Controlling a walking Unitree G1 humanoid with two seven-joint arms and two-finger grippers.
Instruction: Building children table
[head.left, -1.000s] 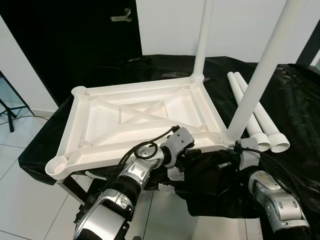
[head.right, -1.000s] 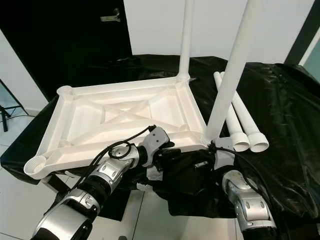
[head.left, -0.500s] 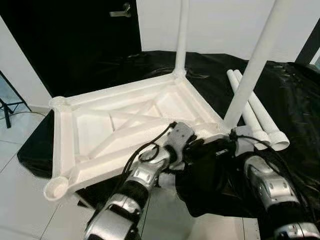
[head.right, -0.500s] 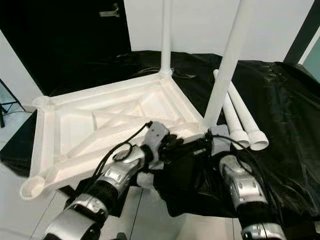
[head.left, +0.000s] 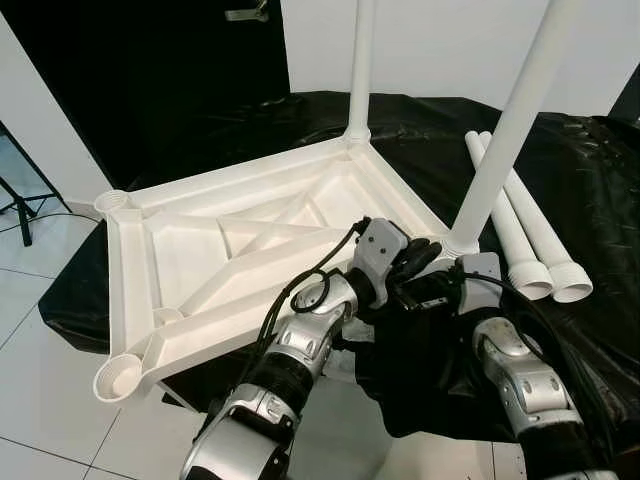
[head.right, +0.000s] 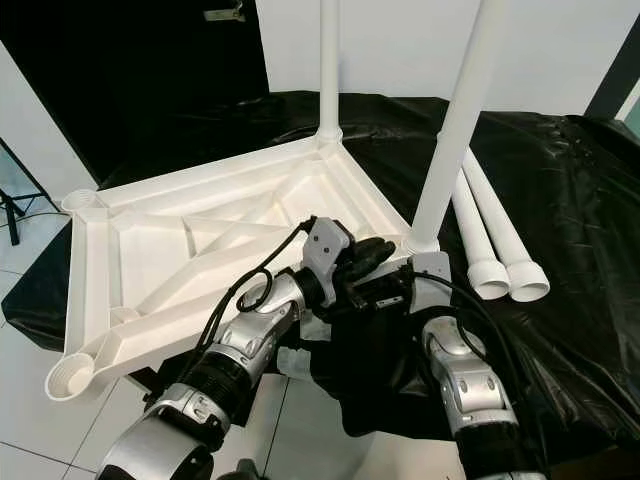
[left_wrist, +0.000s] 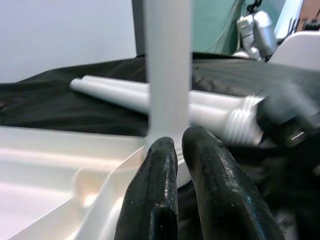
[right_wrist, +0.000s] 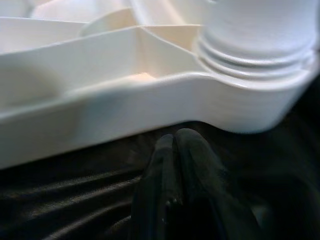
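The white plastic table top (head.left: 190, 255) lies upside down on a black-draped surface. One white leg (head.left: 362, 60) stands in its far right corner and another (head.left: 505, 140) in its near right corner. My left gripper (head.left: 418, 258) hovers over the near rim right beside that near leg, fingers (left_wrist: 165, 165) shut with nothing between them. My right gripper (right_wrist: 174, 137) is shut and sits low on the black cloth, just under the near right corner socket (right_wrist: 260, 55). The two left corner sockets (head.left: 118, 380) (head.left: 115, 200) hold no legs.
Two loose white legs (head.left: 525, 235) lie side by side on the black cloth (head.left: 590, 180) to the right of the table top. A dark door (head.left: 180, 70) and a white wall stand behind. White tiled floor (head.left: 60, 400) lies below at the left.
My left gripper has come up from under the near edge to the rim beside the near leg. The table top has turned, its far right corner swinging left. The view has shifted too.
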